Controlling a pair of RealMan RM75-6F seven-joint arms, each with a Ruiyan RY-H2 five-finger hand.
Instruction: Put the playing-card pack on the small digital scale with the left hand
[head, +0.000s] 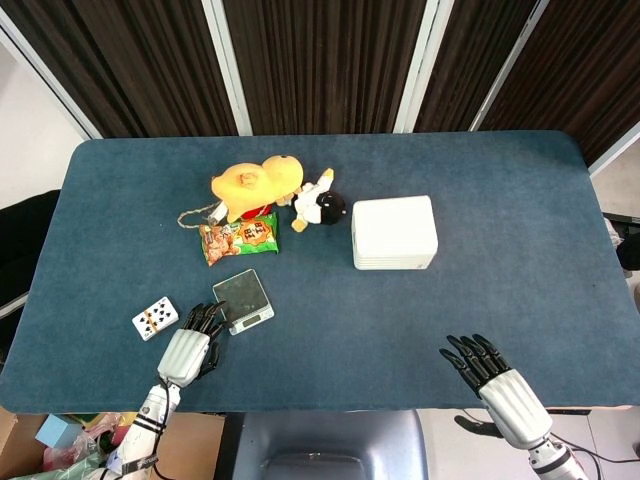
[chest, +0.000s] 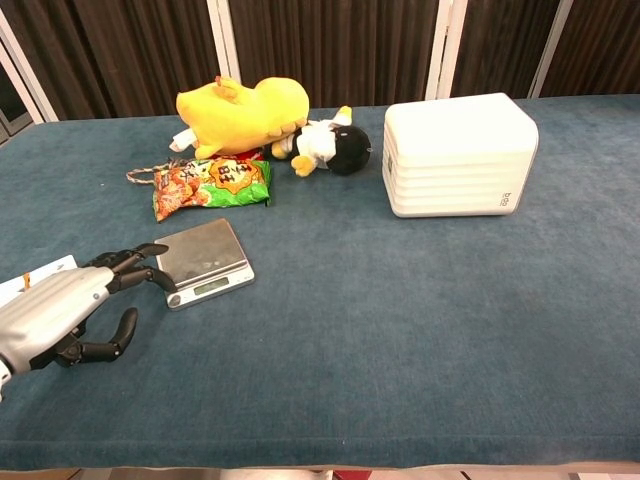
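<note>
The task looks barely begun: the playing-card pack (head: 156, 318) lies on the bench left of the small digital scale (head: 243, 301), ungrasped, while the left hand (head: 188, 349) hovers between them, empty with fingers spread.

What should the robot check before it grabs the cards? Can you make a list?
1. Scale top is bare: ok.
2. Card pack lies flat on the table, nothing on it: ok.
3. Left robot hand holds nothing, fingers apart: ok.
4. Left robot hand is over the pack: not ok, it sits between pack and scale.
5. Right robot hand is far from both: ok.
6. Scale is switched on: cannot tell.
</note>
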